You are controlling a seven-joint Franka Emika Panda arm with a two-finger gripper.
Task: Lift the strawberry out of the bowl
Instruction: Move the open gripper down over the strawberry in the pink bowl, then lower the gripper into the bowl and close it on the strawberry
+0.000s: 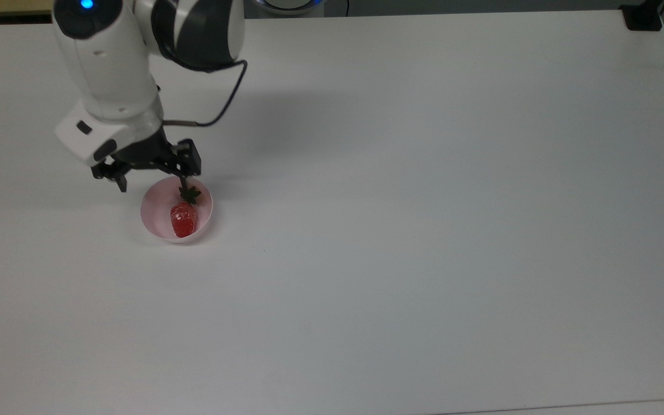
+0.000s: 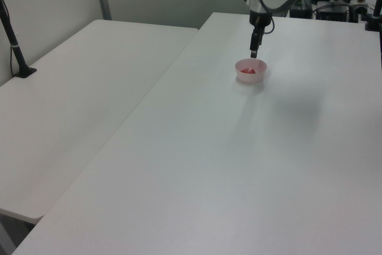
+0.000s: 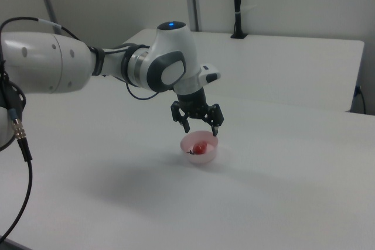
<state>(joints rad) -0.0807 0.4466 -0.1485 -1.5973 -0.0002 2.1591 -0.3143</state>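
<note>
1. Strawberry (image 1: 184,219) lay untouched inside the bowl (image 1: 156,214), toward the top view's right; nothing was lifted.
2. Gripper (image 1: 151,184), fingers spread, hovered over the bowl's far rim; descent, closing and lift remained.

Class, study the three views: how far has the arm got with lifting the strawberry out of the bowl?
Done: the open two-finger gripper hangs just above the small pale pink bowl. In hand: nothing. The glossy red toy strawberry lies inside the bowl, ungripped. Left: lower the fingers around the strawberry, close and lift it clear.
</note>
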